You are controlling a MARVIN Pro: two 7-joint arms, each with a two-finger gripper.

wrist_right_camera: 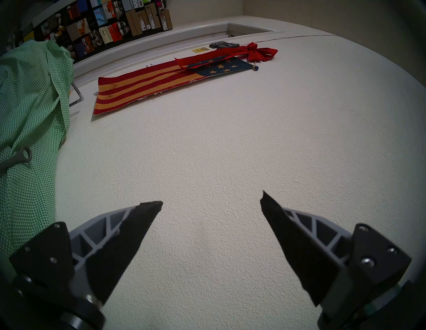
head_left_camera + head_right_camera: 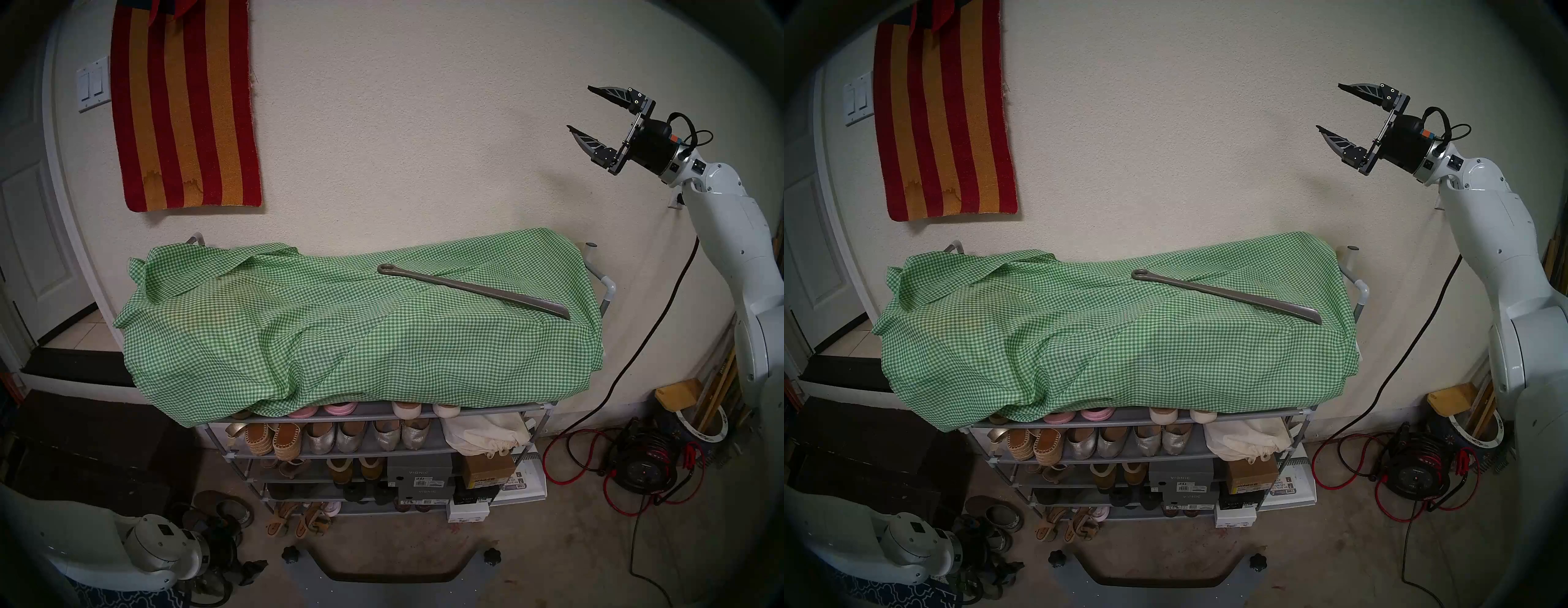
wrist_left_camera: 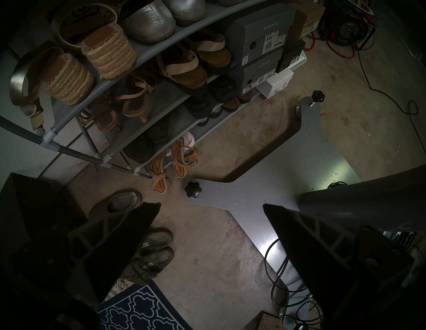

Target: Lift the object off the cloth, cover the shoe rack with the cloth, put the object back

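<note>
The green-and-white checked cloth [image 2: 339, 339] [image 2: 1102, 339] lies draped over the top of the shoe rack [image 2: 609, 297] [image 2: 1362, 293], hanging a little over its front. On the cloth's right half rests the grey metal shoehorn [image 2: 471, 291] [image 2: 1225, 295], ring end to the left, blade toward the right front. My right gripper [image 2: 579, 107] [image 2: 1329, 107] [image 1: 211, 198] is raised high to the right of the rack, open and empty, facing the wall. Low at the left, my left gripper [image 3: 212, 204] hangs open and empty over the floor beside the rack's lower tiers [image 3: 49, 137].
A red-and-orange striped rug [image 2: 186, 106] hangs on the wall. A dark brown chest [image 2: 85, 446] stands left of the rack, with loose shoes [image 3: 154, 251] and a blue mat [image 3: 138, 308] on the floor. My grey base [image 3: 288, 184] is in front. A cable reel [image 2: 640, 467] lies right.
</note>
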